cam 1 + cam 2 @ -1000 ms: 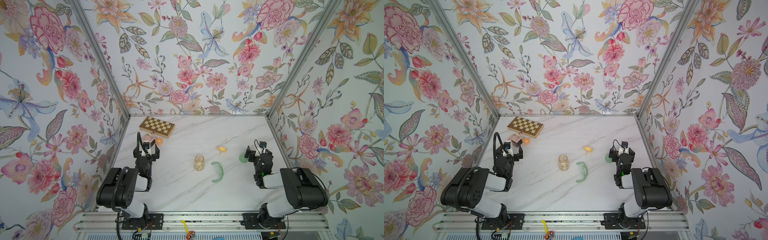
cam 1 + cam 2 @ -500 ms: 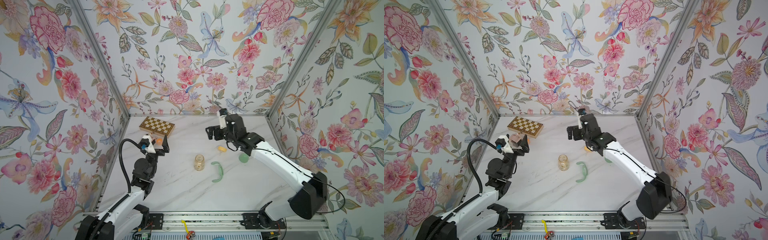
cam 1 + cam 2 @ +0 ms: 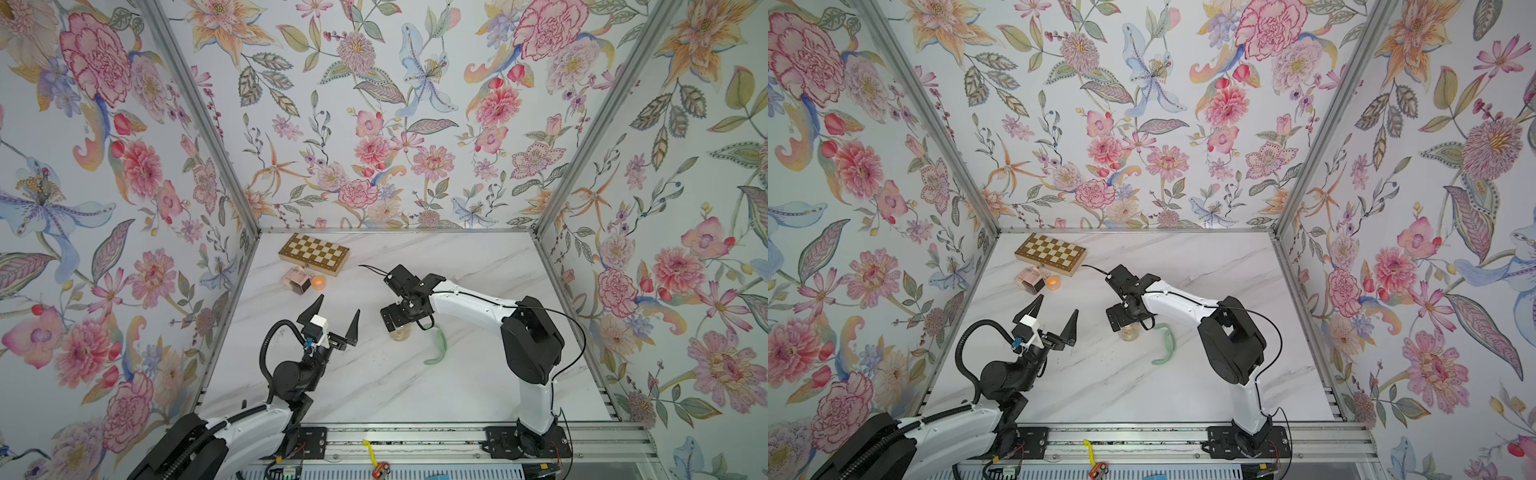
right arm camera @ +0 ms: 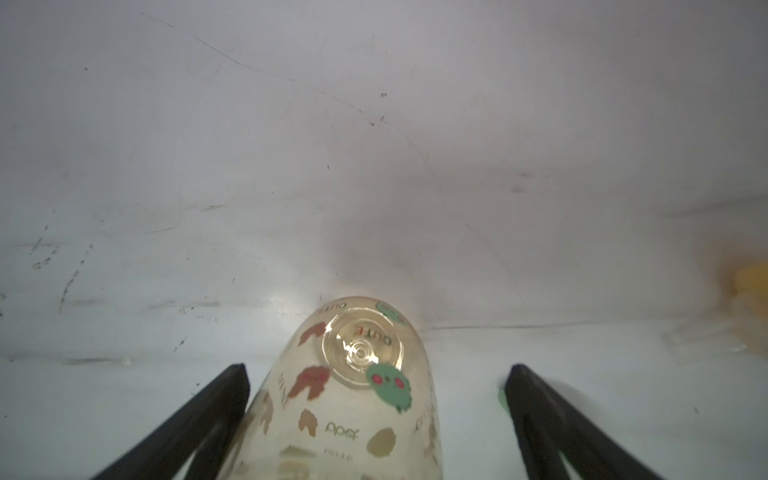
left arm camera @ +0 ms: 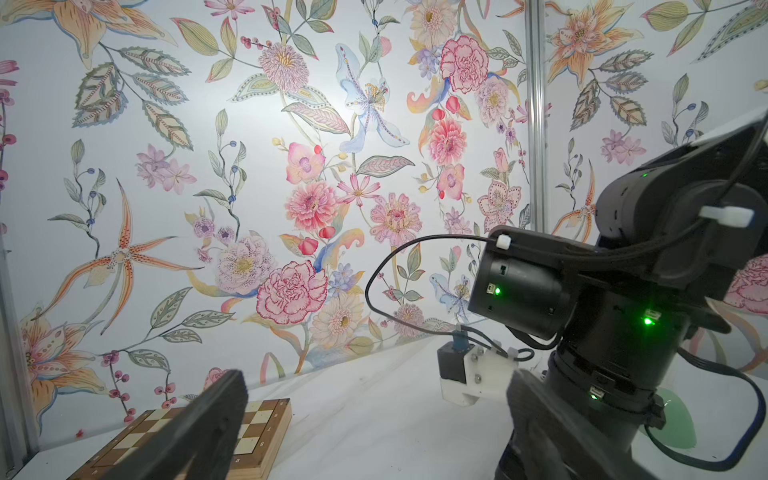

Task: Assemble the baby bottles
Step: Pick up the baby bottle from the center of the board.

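The right fingers [image 4: 216, 415] are standing wide apart, straddling the upright amber bottle body [image 4: 353, 415] from above and gripping nothing: one finger is sitting just beside its wall, the other is standing clear of it. The bottle body is standing mid-worktop [image 3: 415, 395], with the pale green handle ring [image 3: 438, 347] lying just beside it. The left fingers [image 3: 316, 307] are hovering raised to the bottle's left, fully spread and empty. The yellow collar [image 4: 748, 282] is showing blurred in the right wrist view
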Controlling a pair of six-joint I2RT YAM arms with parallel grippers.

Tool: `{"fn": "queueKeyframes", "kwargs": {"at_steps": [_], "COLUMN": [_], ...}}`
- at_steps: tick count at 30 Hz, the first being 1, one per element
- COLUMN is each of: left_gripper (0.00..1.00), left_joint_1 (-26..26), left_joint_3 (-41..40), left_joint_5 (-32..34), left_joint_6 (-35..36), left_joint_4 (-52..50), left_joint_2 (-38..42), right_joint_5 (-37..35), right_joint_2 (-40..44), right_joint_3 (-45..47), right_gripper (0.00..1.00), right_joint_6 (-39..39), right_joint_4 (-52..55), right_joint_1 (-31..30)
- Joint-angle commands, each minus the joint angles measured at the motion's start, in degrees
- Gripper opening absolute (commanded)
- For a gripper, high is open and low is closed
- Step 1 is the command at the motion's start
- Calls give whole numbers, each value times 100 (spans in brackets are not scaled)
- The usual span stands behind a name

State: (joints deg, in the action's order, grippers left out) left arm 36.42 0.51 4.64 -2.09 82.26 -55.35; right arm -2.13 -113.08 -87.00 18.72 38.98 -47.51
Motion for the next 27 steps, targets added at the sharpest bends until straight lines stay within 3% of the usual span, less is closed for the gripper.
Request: {"fn": "queueKeyframes", "kwargs": {"at_steps": [1,4,8,12,14,17,20,27], "left_gripper": [100,100,100,100,100,100,100,100], "left_joint_1": [58,58,60,103,162,335,544,691], "left_joint_3": [-617,-586,-480,-163,-51,488,937,1591], "left_joint_5": [-161,-119,-272,-1016,-1616,-2035,-1958,-2106], "left_joint_6": [282,347,367,498,686,805,1113,1158], "left_joint_4": [391,419,653,1138,2004,1978,2057,2057], "left_joint_2": [-69,-228,-566,-1288,-1921,-2528,-3039,-3657], "right_joint_5": [4,184,404,846,1368,2266,2681,2890], "right_joint_2": [-90,-1,529,1407,1835,2070,2086,1975], "right_joint_3": [-175,-61,287,390,322,73,17,263], "right_gripper": [81,54,39,35,35,36,37,37], "right_joint_6": [108,199,329,318,316,238,277,533], "right_joint_4": [187,234,232,243,241,308,361,-4], "right_joint_1": [18,44,147,541,951,1330,1284,759]}}
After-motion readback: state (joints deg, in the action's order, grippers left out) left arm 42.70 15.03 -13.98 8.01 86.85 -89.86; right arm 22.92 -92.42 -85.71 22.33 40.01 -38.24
